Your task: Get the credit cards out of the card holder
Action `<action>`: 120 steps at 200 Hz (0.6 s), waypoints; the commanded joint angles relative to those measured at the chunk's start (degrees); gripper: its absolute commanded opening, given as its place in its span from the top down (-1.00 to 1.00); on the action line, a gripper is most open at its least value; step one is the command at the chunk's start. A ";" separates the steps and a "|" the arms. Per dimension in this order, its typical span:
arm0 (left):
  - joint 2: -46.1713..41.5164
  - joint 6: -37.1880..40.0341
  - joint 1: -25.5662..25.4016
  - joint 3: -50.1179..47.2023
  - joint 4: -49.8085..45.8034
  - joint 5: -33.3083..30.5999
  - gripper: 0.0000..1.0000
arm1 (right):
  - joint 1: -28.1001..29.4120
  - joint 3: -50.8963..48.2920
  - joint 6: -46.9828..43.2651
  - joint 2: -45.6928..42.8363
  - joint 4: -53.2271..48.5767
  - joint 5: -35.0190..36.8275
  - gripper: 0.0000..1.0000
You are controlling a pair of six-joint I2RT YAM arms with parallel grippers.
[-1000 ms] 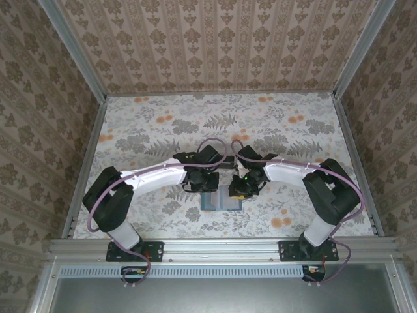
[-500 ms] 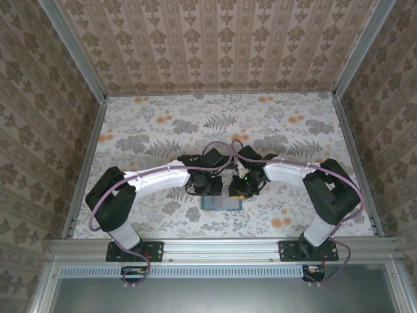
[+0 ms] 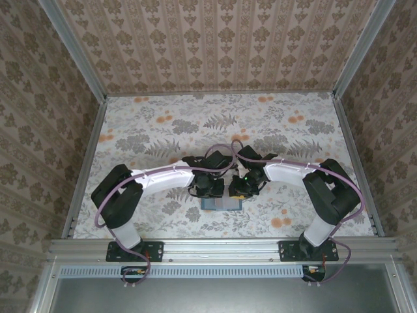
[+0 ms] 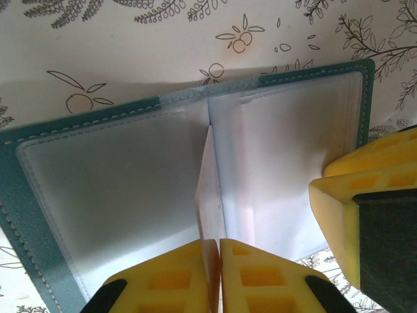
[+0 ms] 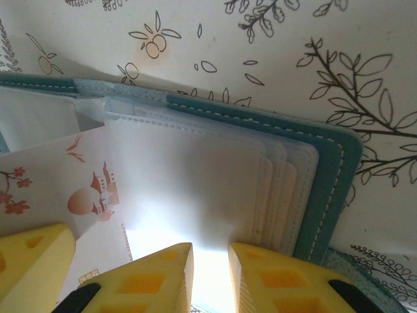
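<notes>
While the teal-blue folding card holder (image 4: 26,189) lies open on the floral surface (image 4: 130,52) | left hand (image 4: 218,244) pinched shut on a pale pinkish card (image 4: 210,189) sticking up at the fold | right hand (image 5: 210,251) sits part open over the clear plastic sleeves (image 5: 195,176) | other cards (image 5: 280,195) look tucked in, so barely started tbh

Robotics laboratory test cell. The left arm (image 3: 159,177) and right arm (image 3: 287,173) are bolted to an aluminium rail (image 3: 221,246) at the near edge of a floral-printed surface (image 3: 163,124). Wallpapered panels (image 3: 215,45) set in metal framing (image 3: 73,49) enclose it on three sides.
</notes>
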 commanded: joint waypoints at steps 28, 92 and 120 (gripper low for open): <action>-0.44 -0.63 -0.30 1.29 -1.26 -0.34 0.91 | 0.14 -0.16 -0.96 -0.45 -3.93 3.09 0.52; -4.95 3.09 1.51 2.64 -7.32 -3.29 1.00 | 0.14 1.72 -1.31 -4.54 -8.10 4.59 0.26; -6.11 7.80 2.99 4.03 -10.39 -3.45 1.00 | -0.20 2.85 -2.31 -6.86 -9.95 4.69 0.19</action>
